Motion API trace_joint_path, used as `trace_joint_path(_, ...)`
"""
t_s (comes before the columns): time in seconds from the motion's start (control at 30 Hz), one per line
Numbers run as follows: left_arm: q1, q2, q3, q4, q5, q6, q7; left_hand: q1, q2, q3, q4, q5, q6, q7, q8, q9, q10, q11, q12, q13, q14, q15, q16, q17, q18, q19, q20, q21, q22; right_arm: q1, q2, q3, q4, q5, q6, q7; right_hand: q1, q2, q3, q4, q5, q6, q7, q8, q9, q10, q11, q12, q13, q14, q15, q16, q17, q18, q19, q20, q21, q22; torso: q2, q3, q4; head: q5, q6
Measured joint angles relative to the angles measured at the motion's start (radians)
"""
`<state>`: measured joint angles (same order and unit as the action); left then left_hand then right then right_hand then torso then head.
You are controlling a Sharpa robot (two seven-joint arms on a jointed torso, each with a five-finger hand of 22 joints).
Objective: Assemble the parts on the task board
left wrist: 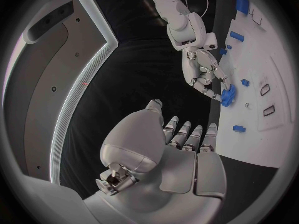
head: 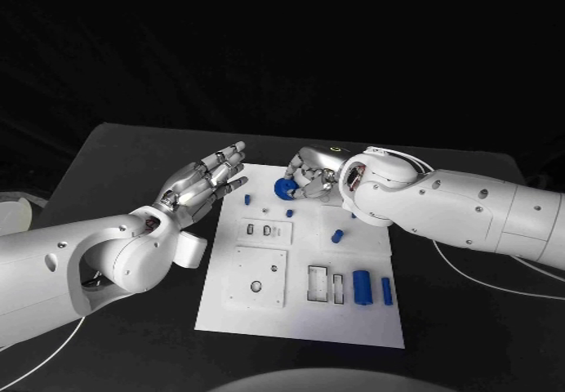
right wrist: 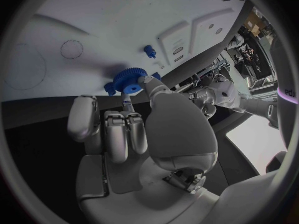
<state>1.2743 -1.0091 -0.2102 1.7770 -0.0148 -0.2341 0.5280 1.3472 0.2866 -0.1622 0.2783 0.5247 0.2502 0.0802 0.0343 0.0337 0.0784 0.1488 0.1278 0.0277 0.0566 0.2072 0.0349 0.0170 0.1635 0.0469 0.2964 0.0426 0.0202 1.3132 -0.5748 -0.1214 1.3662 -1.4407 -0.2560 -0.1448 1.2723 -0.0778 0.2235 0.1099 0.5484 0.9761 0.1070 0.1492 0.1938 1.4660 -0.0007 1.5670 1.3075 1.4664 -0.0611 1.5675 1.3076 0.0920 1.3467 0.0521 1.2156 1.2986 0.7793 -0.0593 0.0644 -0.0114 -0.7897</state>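
Observation:
The white task board [head: 300, 322] lies in the middle of the black table. My right hand [head: 311, 174] is at the board's far edge and pinches a blue gear [head: 284, 189] between thumb and fingers, low over the board. In the right wrist view the gear [right wrist: 129, 79] sits at the fingertips [right wrist: 144, 82] of that hand [right wrist: 137, 134]. My left hand [head: 206, 186] hovers over the board's far left corner, fingers spread, holding nothing. The left wrist view has that hand [left wrist: 181, 149] in front and the right hand [left wrist: 206, 74] with the gear [left wrist: 226, 97] beyond.
Small blue pegs [head: 248, 198] [head: 290, 213] [head: 338, 236] stand on the board's far half. Two longer blue pieces [head: 362, 287] [head: 386, 291] lie near its right edge beside rectangular slots [head: 319, 282]. A raised square plate [head: 258, 278] with holes is on the board's left.

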Motion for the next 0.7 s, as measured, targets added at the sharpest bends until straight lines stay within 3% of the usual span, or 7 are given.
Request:
trace_joint_path(0.37,0.000,0.003,0.000,-0.002,0.000,0.002,0.000,0.000,0.000,0.000,0.000,0.000,0.000,0.000,0.000,0.000,0.000,0.000,0.000,0.000,0.000,0.000,0.000,0.000,0.000,0.004,-0.004,0.000,0.000,0.001,0.012,0.002,-0.003,-0.026,-0.001,-0.035,0.000,0.000,0.021,-0.012,-0.007,-0.003,-0.003,0.000,0.000,0.000,0.000,0.000,0.000,0.000,0.000,-0.004,0.000,0.000,-0.015,0.007,-0.034,-0.018,0.000,0.0003,0.0006,-0.002,0.003)
trace_joint_path(0.47,0.000,0.004,0.000,-0.003,0.000,0.003,-0.001,0.000,0.000,0.000,0.000,0.000,0.000,0.000,0.000,0.000,0.004,0.004,0.000,0.001,0.000,0.000,0.000,0.000,0.000,0.004,-0.004,0.000,0.000,0.001,0.014,0.002,-0.004,-0.031,-0.001,-0.045,0.000,0.000,0.029,-0.012,-0.019,-0.020,-0.015,0.000,0.000,0.000,0.000,0.000,0.000,0.000,0.000,-0.010,0.000,0.000,-0.020,0.005,-0.043,-0.022,0.000,0.0003,0.0007,-0.002,0.003)
trace_joint_path(0.57,0.000,0.004,0.000,-0.003,0.000,0.003,-0.001,0.000,0.000,0.000,0.000,0.000,0.000,0.000,0.000,0.000,0.004,0.004,0.000,0.001,0.000,0.000,0.000,0.000,0.000,0.004,-0.004,0.000,0.000,-0.001,0.016,0.001,-0.004,-0.034,0.002,-0.053,0.001,0.000,0.040,-0.009,-0.030,-0.067,-0.017,0.006,0.001,0.000,0.000,0.000,0.000,0.000,0.000,-0.016,0.000,0.000,-0.027,0.005,-0.054,-0.026,0.001,0.0003,0.0007,-0.002,0.003)
trace_joint_path(0.6,0.000,0.005,0.000,-0.004,0.000,0.004,-0.001,0.000,0.000,0.000,0.000,0.000,0.000,0.000,0.000,0.000,0.004,0.004,0.000,0.001,0.000,0.000,0.000,0.000,0.000,0.004,-0.004,0.000,0.000,-0.001,0.016,0.000,-0.004,-0.035,0.003,-0.054,0.004,0.004,0.042,-0.009,-0.035,-0.081,-0.017,0.005,0.020,0.000,0.000,0.000,0.000,0.000,0.000,-0.016,0.000,0.000,-0.027,0.005,-0.054,-0.025,0.001,0.0003,0.0006,-0.002,0.003)
trace_joint_path(0.63,0.000,0.005,0.000,-0.004,0.000,0.004,-0.001,0.000,0.000,0.000,0.000,0.000,0.000,0.000,0.000,0.000,0.004,0.004,0.000,0.001,0.000,0.000,0.000,0.000,0.000,0.004,-0.004,0.000,0.000,-0.002,0.017,0.000,-0.003,-0.035,0.005,-0.056,0.004,0.004,0.044,-0.010,-0.041,-0.096,-0.018,-0.004,0.078,0.000,0.000,0.000,0.000,0.000,0.000,-0.016,0.000,0.000,-0.027,0.005,-0.054,-0.024,0.001,0.0003,0.0007,-0.003,0.003)
trace_joint_path(0.7,0.000,0.006,0.000,-0.005,0.000,0.005,-0.001,0.000,0.000,0.000,0.000,0.000,0.000,0.000,0.000,0.000,0.004,0.004,0.000,0.001,0.000,0.000,0.000,0.000,0.000,0.004,-0.004,0.000,0.000,-0.004,0.017,-0.001,-0.002,-0.036,0.010,-0.059,-0.001,0.010,0.049,-0.011,-0.058,-0.125,-0.021,-0.032,0.104,0.000,0.000,0.000,0.000,0.000,0.000,-0.016,0.000,0.000,-0.027,0.005,-0.054,-0.022,0.001,0.0003,0.0007,-0.003,0.002)
